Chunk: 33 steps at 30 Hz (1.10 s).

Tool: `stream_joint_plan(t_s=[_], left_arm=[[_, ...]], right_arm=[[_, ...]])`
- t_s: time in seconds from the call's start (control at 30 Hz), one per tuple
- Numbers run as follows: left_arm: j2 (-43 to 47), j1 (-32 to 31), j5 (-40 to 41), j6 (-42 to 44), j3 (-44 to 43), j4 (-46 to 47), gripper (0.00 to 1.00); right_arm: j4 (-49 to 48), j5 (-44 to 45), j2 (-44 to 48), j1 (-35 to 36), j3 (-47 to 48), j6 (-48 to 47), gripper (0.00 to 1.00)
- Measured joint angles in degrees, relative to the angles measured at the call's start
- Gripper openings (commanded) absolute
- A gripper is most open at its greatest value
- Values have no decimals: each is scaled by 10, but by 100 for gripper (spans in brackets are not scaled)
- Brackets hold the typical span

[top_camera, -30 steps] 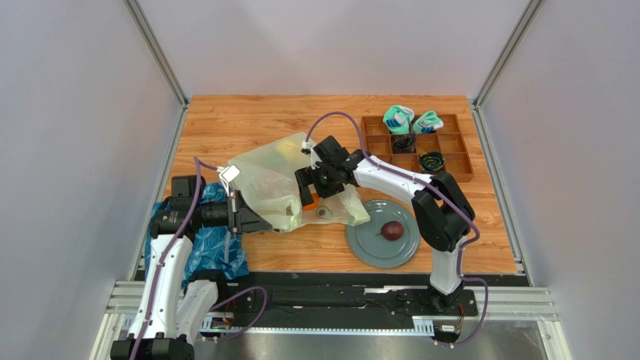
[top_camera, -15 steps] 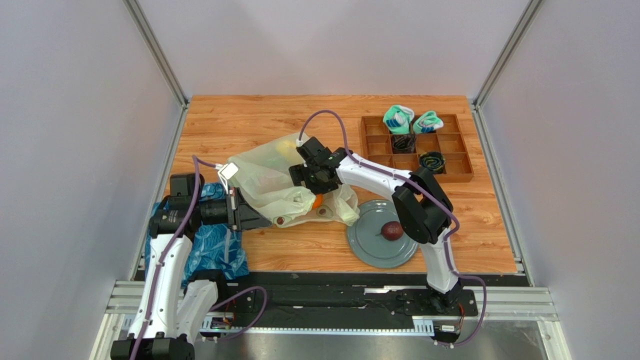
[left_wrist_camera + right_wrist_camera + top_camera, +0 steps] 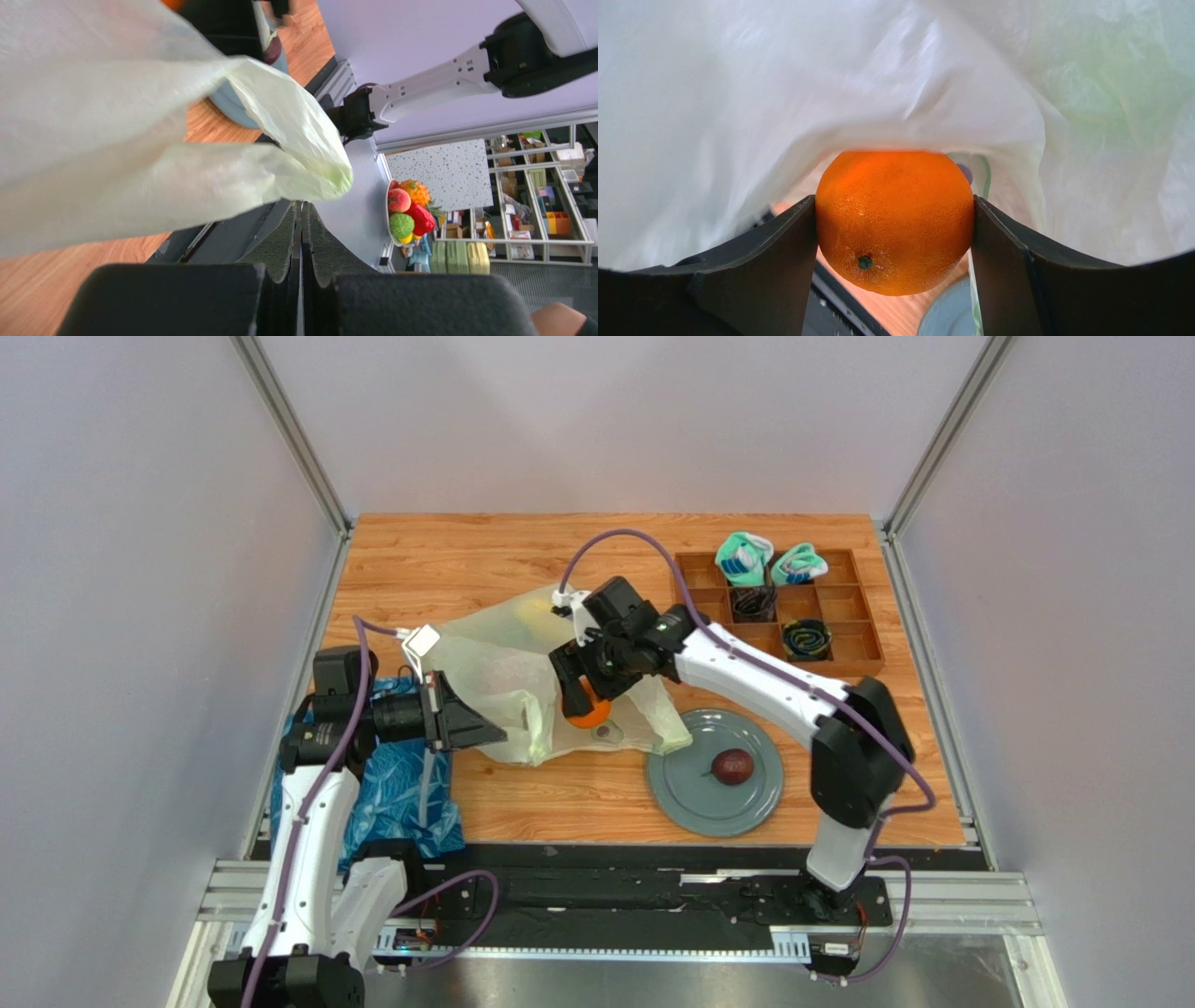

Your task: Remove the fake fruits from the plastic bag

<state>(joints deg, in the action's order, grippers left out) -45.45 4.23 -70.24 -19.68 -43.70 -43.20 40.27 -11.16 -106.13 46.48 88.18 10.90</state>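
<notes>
The pale yellow-green plastic bag [image 3: 498, 672] lies on the table's middle left, its mouth facing right. My left gripper [image 3: 474, 734] is shut on the bag's near-left edge and holds it up; in the left wrist view the jaws [image 3: 303, 204] are pressed together where the bag [image 3: 126, 133] reaches them. My right gripper [image 3: 591, 695] is at the bag's mouth, shut on an orange [image 3: 591, 711]. The right wrist view shows the orange [image 3: 896, 220] between both fingers, with bag film [image 3: 808, 84] above. A dark brown-purple fruit [image 3: 731, 766] lies on the grey plate [image 3: 687, 805]. Something yellow-green shows faintly through the bag [image 3: 530, 616].
A blue leaf-patterned bag [image 3: 400, 798] lies under the left arm at the near left. A brown compartment tray [image 3: 842, 637] at the far right holds rolled teal-and-white socks [image 3: 744, 556] and dark coiled items. The plate sits just right of the bag's mouth.
My right gripper reached further left into the bag, then drew back right with the orange now showing at the mouth. The left gripper has shifted slightly toward the table's far side with the bag's edge.
</notes>
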Motion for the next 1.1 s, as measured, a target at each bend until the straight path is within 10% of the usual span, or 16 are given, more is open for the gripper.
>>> stream_joint_plan(t_s=[0.37,0.77,0.83,0.97,1.1], left_arm=[[-49,0,32,-31,-12,65,3],[-93,5,50,-70,-16,126,4],[-100,5,50,-71,-22,126,7],[-101,5,52,-73,-32,125,47],[-91,5,63,-68,-41,107,50]], right_arm=[[54,-56,244,-46,-183,-168,45],[70,-20,307,-260,-264,-224,46],[61,-18,296,-268,-287,-226,50],[44,-13,257,-269,-316,-232,56],[31,-9,226,-272,-320,-241,64]])
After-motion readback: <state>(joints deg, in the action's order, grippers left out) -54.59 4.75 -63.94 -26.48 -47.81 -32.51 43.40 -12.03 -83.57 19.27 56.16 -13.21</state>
